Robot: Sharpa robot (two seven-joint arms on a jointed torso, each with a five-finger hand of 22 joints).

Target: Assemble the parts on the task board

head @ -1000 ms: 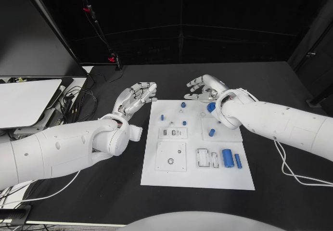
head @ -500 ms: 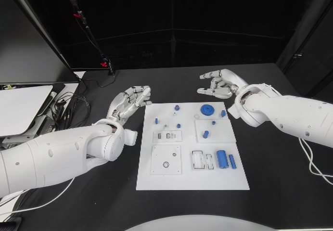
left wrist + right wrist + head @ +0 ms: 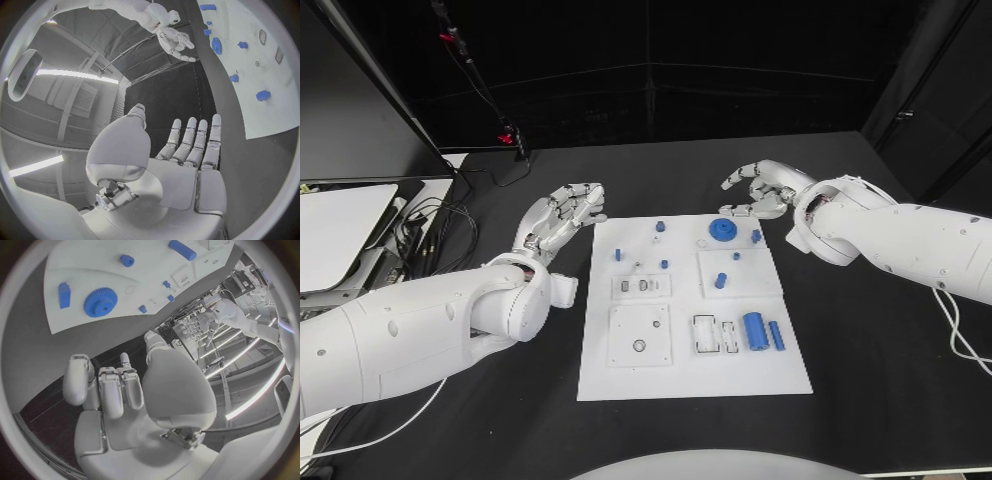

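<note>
- Task board (image 3: 692,375) first: we see a flat white rectangular plate lying in the middle of the black table (image 3: 877,350), its surface matt and smooth, with several shallow square and rectangular recesses outlined on it
- At the board's far end we see a round blue gear (image 3: 723,229) with a toothed rim, lying flat; the right wrist view shows the same gear (image 3: 100,302) with a small hole at its centre
- Just beside the gear, toward the board's right edge, we make out a small blue block (image 3: 756,237)
- Nearer the robot, on the board's right side, a smooth blue cylinder (image 3: 753,331) lies on its side, with a thinner blue bar (image 3: 776,336) just beside it
- Several small blue pegs (image 3: 662,264) stand or lie scattered about the board's far half; we cannot tell their exact shapes
- Our right hand (image 3: 764,190) hangs beyond the board's far right corner, white and jointed, fingers curled inward around nothing, not touching the board
- Our left hand (image 3: 560,217) sits just off the board's far left corner, fingers straight and lying side by side, holding nothing; the left wrist view shows the palm flat and the fingers (image 3: 194,142) extended
</note>
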